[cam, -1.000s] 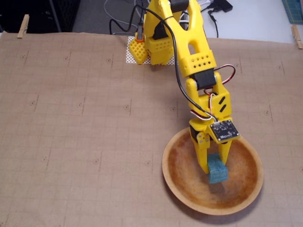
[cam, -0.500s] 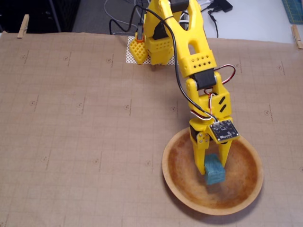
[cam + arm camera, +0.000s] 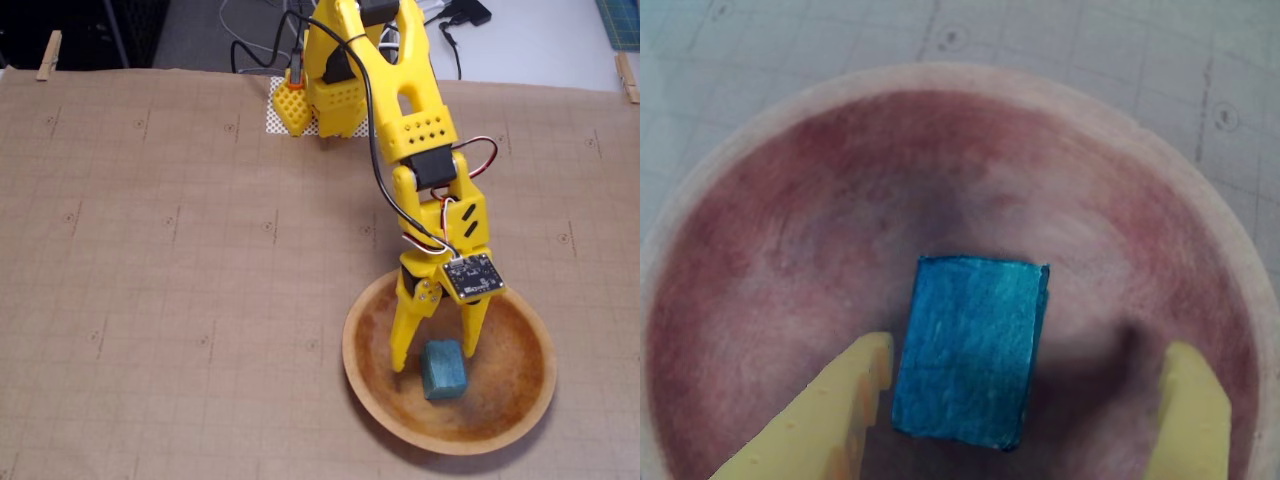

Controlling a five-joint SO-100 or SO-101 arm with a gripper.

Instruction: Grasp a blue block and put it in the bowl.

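Note:
The blue block (image 3: 970,350) lies on the floor of the wooden bowl (image 3: 790,250), a little off its middle. In the fixed view the block (image 3: 443,370) sits in the bowl (image 3: 515,375) at the lower right of the mat. My yellow gripper (image 3: 1030,350) is open and hangs over the bowl, with one finger on each side of the block. The left finger (image 3: 840,420) is close to the block's edge and the right finger (image 3: 1195,410) stands well apart from it. In the fixed view the gripper (image 3: 434,358) points down into the bowl.
The bowl rests on a brown gridded paper mat (image 3: 180,280). The arm's base (image 3: 330,90) stands at the mat's far edge, with cables (image 3: 250,20) behind it. Clothespins (image 3: 48,55) clip the mat's far corners.

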